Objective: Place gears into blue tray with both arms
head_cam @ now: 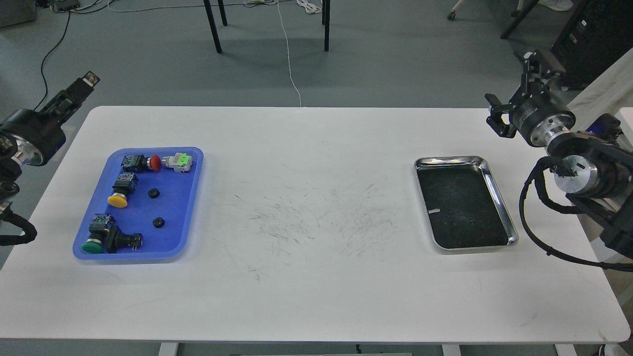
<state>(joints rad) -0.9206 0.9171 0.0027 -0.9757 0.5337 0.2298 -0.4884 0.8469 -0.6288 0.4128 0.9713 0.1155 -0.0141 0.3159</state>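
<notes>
The blue tray (pixel 194 157) lies on the left part of the white table. Two small black gears lie inside it, one (pixel 154 193) near its middle and one (pixel 158 222) a little nearer to me. My left gripper (pixel 75 92) is raised beyond the table's far left corner, well away from the tray, and its dark fingers cannot be told apart. At the far right, past the table's back edge, my right gripper (pixel 538 62) is held up, and its fingers are also unclear. Nothing shows in either gripper.
Several push-button switches share the blue tray: red-capped (pixel 146 162), green-and-white (pixel 178 161), yellow-capped (pixel 120 191) and green-capped (pixel 103 239). A shiny steel tray (pixel 500 199) with a dark inside sits on the right. Chair legs and cables stand on the floor behind the table.
</notes>
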